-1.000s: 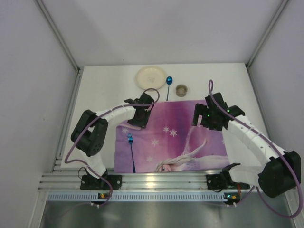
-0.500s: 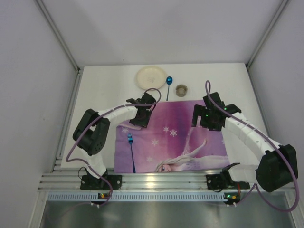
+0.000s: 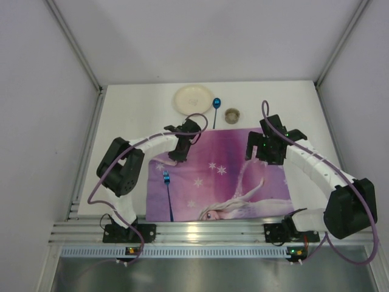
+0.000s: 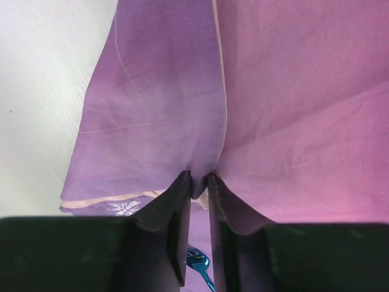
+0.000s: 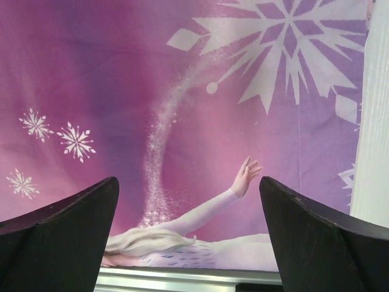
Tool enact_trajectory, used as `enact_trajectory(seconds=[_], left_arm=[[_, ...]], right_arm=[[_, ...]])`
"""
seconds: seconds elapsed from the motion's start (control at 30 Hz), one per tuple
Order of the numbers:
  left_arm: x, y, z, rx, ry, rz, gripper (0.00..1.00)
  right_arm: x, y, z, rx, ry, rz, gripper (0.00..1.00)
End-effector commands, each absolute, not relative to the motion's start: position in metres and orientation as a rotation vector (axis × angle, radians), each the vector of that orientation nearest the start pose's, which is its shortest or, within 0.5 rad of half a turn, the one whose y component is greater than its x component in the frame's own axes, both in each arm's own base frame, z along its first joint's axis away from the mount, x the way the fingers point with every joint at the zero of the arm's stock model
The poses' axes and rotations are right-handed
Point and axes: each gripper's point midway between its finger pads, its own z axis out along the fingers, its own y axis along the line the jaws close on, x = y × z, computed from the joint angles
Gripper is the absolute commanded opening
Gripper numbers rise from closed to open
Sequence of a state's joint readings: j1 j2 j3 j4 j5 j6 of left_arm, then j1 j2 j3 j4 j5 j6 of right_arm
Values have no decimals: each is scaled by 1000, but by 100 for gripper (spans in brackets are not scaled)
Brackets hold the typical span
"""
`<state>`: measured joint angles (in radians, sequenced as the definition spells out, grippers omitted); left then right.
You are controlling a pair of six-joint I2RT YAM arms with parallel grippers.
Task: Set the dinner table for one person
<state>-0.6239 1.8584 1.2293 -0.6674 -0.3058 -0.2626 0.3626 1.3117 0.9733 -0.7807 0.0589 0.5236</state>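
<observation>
The purple-pink placemat [image 3: 231,176] with snowflakes and a cartoon girl lies on the white dinner table [image 3: 127,115]. My left gripper [image 3: 177,152] is shut on a pinched fold of the placemat [image 4: 199,182] at its far left part, lifting the cloth. My right gripper [image 3: 260,151] hovers open and empty over the placemat's right part [image 5: 200,121]. A blue fork [image 3: 168,193] lies on the placemat's left side; its tip shows under the left jaws [image 4: 199,263]. A cream plate [image 3: 192,99], a blue spoon [image 3: 215,111] and a small cup [image 3: 232,115] sit behind the placemat.
Grey enclosure walls stand around the table. An aluminium rail [image 3: 200,234] with the arm bases runs along the near edge; it shows in the right wrist view [image 5: 182,278]. Bare white table lies to the left and right of the placemat.
Both grippers have moved slightly toward the far side. The left gripper has just closed on the placemat's fold and the cloth's far left corner has stayed where it was.
</observation>
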Motion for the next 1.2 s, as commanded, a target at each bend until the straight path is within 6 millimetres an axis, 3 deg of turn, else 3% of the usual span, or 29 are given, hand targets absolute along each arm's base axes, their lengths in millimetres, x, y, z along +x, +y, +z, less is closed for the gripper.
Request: enact_trajectory(seconds=[0.0, 0.17, 0.3, 0.4, 0.43, 0.47, 0.5, 0.53, 0.57, 0.67, 0.87, 1.0, 1.1, 1.13, 1.17], left_arm=[[327, -176, 44, 433, 2672, 239, 20], [340, -174, 63, 440, 2628, 280, 0], [367, -169, 92, 450, 2547, 343, 0], [395, -144, 113, 335, 2507, 425, 1], [404, -129, 119, 258, 2491, 484, 28], [405, -100, 117, 174, 2513, 619, 44], [417, -80, 143, 2, 2427, 730, 63], [420, -65, 140, -62, 2445, 767, 98], [418, -60, 145, -92, 2458, 769, 98], [418, -64, 156, -148, 2444, 679, 98], [413, -85, 157, -150, 2464, 461, 99], [432, -114, 159, -124, 2450, 263, 99], [463, -141, 164, -144, 2408, 82, 99], [478, -143, 155, -179, 2411, 45, 98], [493, -147, 164, -212, 2381, -17, 98]], right_arm=[[278, 113, 122, 221, 2626, 219, 100], [281, 114, 123, 218, 2626, 216, 100], [283, 114, 126, 215, 2617, 219, 100], [284, 116, 127, 210, 2619, 231, 100], [284, 117, 128, 205, 2619, 237, 100], [285, 118, 129, 205, 2619, 245, 100], [285, 120, 129, 202, 2621, 257, 100], [285, 121, 130, 201, 2620, 260, 100], [287, 122, 133, 199, 2614, 269, 100], [294, 128, 142, 186, 2591, 306, 100], [311, 144, 159, 159, 2552, 391, 100], [315, 148, 158, 150, 2550, 409, 100], [315, 152, 153, 119, 2551, 433, 100], [315, 152, 151, 115, 2555, 438, 100], [314, 152, 149, 108, 2563, 439, 100]])
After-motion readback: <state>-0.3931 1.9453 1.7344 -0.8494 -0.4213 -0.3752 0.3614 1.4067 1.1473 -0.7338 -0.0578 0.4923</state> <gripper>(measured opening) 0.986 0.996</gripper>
